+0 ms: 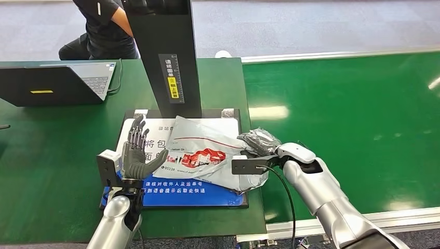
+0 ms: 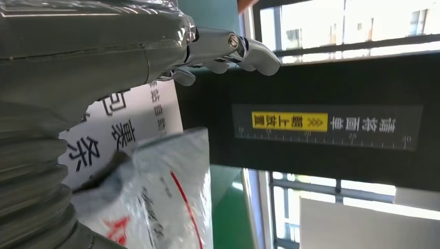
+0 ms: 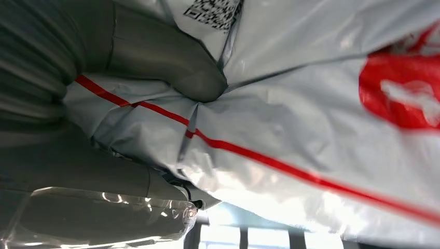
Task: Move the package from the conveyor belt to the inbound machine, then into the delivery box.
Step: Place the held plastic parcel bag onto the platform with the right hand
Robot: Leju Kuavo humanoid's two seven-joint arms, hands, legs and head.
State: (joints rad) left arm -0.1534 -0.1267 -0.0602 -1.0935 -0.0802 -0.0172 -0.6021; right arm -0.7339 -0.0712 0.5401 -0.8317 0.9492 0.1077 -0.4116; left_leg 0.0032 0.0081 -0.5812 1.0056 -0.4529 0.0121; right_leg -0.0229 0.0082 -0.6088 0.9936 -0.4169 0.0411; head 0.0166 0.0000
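Observation:
The package is a grey-white plastic mailer with red stripes and a red logo. It lies on the inbound machine's printed platform, under the black scanner column. My right hand grips the package's right edge; in the right wrist view the thumb presses into the bag with fingers under it. My left hand stands upright at the package's left edge with fingers spread, its thumb touching the bag. In the left wrist view the fingers stretch out above the package.
A laptop sits at the back left of the green table. A person in black crouches behind it. The green conveyor belt runs to the right of the machine, with a metal rail along its near edge.

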